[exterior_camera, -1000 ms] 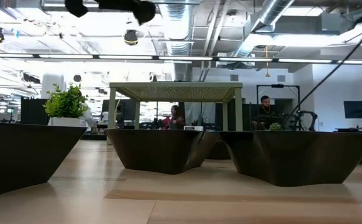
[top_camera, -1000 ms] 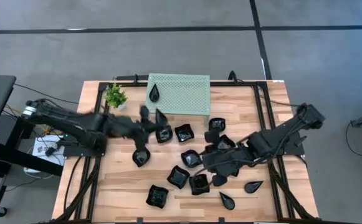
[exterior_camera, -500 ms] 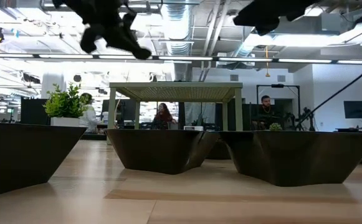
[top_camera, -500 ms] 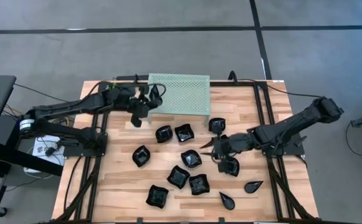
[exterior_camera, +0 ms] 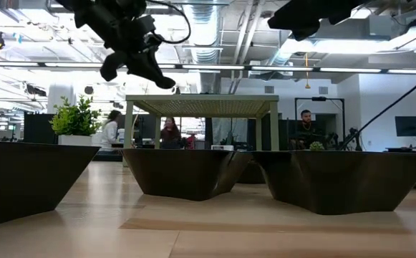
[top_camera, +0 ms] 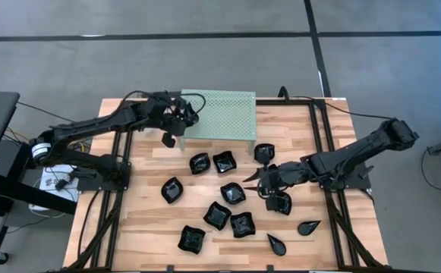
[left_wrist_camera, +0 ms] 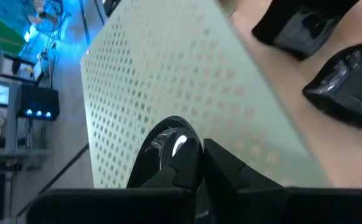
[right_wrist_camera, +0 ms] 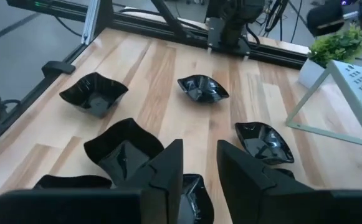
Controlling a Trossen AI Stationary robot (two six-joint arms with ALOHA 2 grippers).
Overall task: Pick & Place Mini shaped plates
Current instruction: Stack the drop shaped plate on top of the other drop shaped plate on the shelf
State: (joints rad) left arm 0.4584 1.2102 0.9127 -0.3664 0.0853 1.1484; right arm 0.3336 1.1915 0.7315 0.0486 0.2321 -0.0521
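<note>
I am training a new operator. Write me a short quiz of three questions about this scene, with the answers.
1. True or false: the right gripper hangs over the shelf.
2. The shelf top is: A) solid wood, B) green and perforated, C) glass.
3. Fill in: the ___ gripper is shut on a black plate by the shelf.

Key: 1 false, it is open above the plates on the table; 2 B; 3 left.

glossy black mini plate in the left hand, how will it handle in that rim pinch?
The glossy black mini plate looks like thin moulded plastic: probably light and stiff. Its shiny surface may slip, and the left hand pinches only its rim, so it could pivot.
</note>
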